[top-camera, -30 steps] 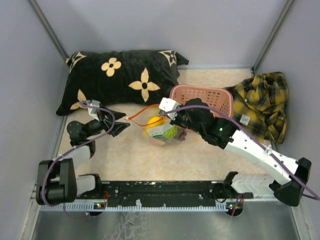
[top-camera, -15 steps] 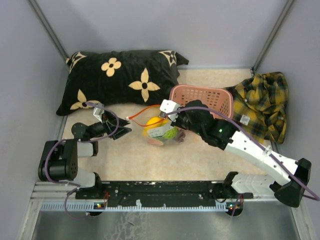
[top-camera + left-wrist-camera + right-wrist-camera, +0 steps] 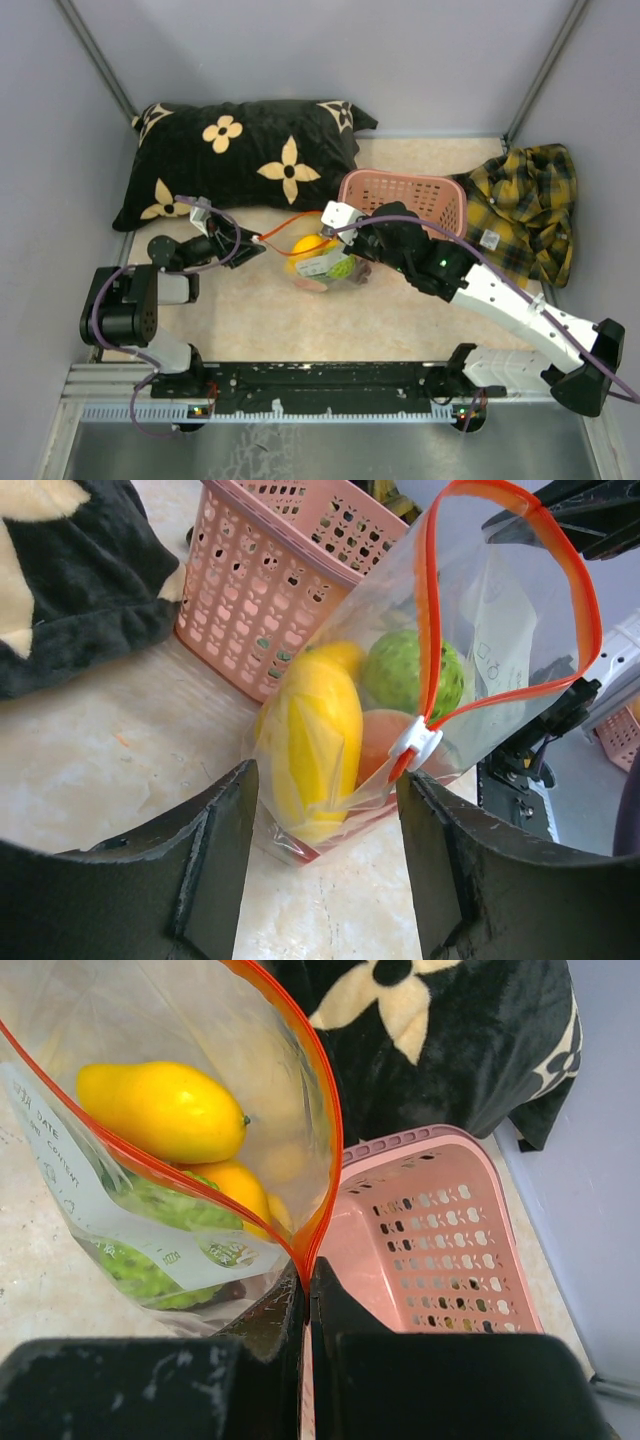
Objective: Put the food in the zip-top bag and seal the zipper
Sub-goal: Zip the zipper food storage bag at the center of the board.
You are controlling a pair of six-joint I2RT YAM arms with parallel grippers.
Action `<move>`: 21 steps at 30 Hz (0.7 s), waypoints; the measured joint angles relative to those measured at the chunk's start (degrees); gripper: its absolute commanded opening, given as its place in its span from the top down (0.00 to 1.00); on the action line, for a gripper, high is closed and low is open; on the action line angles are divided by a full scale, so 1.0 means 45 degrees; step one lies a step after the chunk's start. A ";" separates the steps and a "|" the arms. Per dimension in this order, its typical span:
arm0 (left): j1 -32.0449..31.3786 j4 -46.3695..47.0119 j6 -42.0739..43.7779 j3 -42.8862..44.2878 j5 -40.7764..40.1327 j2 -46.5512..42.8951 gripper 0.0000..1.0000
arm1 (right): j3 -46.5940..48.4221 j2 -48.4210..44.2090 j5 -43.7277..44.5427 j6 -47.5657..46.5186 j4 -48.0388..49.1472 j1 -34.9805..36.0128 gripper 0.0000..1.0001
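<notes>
R jaws pinch zipper, L jaws open facing bag; basket just behind, pillow nearby.

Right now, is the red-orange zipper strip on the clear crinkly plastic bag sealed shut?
No, the red-orange zipper strip gapes in a wide loop atop the clear crinkly plastic bag.

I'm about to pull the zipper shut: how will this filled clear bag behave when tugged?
Probably floppy: on the zip-top bag, the zipper bows into a loop from the end pinched in the right gripper. Likely bottom-heavy, since the yellow fruit and green fruit sit low. Its creased film may crumple.
</notes>
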 measured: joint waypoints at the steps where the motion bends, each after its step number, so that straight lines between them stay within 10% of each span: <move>1: 0.0000 0.0000 0.0005 0.0073 -0.0010 0.0034 0.41 | -0.0019 0.0000 0.0000 0.0005 -0.0010 0.0000 1.00; 12: -0.0554 -0.0005 0.0189 0.0151 0.0005 0.0015 0.98 | -0.0117 -0.0010 0.0063 0.0141 0.0083 0.0000 1.00; 21: -0.0573 0.0005 -0.0010 0.0039 0.0185 -0.1651 1.00 | -0.0447 -0.0117 0.0034 0.0855 0.0185 -0.0636 0.88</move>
